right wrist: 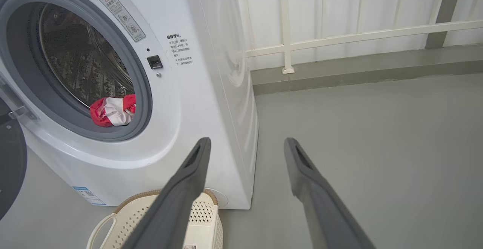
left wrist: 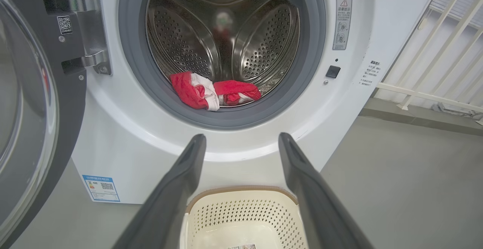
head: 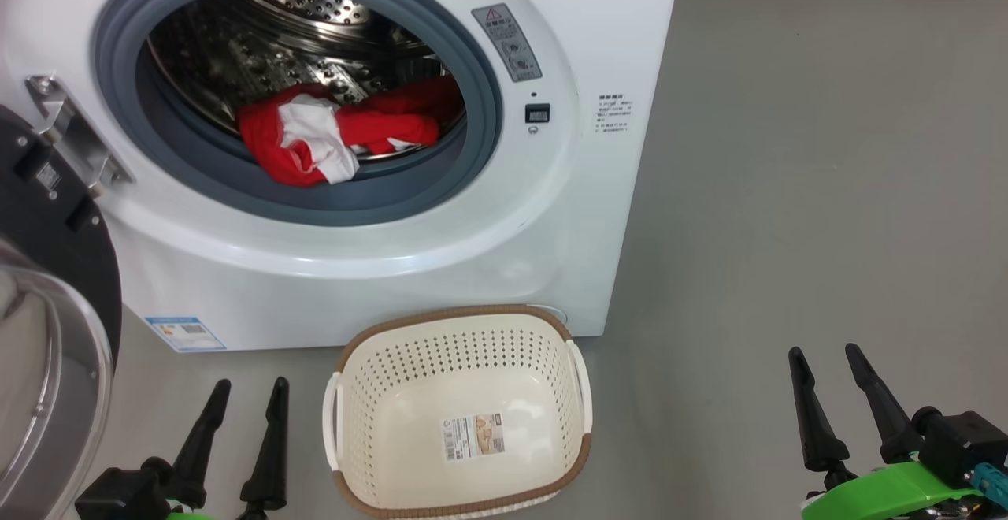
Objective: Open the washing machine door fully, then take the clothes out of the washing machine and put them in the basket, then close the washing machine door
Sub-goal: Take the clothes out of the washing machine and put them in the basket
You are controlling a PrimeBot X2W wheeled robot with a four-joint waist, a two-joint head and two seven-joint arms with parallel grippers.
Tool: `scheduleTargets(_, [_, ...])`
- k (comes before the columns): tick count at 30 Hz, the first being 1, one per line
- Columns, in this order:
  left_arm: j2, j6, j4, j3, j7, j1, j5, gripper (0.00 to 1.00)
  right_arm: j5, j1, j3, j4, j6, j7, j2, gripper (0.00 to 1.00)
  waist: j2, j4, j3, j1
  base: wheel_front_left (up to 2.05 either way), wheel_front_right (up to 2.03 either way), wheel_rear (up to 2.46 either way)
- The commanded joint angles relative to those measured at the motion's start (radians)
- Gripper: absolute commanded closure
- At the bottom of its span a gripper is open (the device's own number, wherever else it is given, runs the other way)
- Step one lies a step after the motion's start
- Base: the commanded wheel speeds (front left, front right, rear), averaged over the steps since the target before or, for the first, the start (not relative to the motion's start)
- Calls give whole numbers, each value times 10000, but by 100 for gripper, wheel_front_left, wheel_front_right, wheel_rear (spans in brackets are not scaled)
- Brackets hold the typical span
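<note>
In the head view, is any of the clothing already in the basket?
No, the basket holds just a sticker on its bottom, while the red clothes lie inside the washing machine.

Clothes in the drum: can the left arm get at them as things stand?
Probably yes. The door stands open off to the left, the clothes lie at the front of the drum, and the open left gripper points at them with nothing between.

You have the washing machine ahead, its door standing out at your left, the clothes in the drum near its front, the basket on the floor just before it, between left gripper and right gripper
</note>
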Motion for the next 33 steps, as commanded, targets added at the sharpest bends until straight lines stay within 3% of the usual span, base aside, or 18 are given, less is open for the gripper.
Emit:
scheduleTargets(1, [225, -56, -229, 302, -49, -371, -34, 0, -73, -143, 260, -256, 65, -118, -131, 0, 0, 11, 21, 0, 92, -92, 0])
scheduleTargets(16, [158, -56, -142, 469, -49, -632, 56, 0, -103, -282, 315, -271, 65, -118, -102, 0, 0, 33, 258, 0, 84, -84, 0])
scheduleTargets(33, [347, -56, 451, 162, -49, -1447, 594, 0, -207, -667, 332, -311, 65, -118, 1, 0, 0, -84, 964, 0, 1, -1, 0])
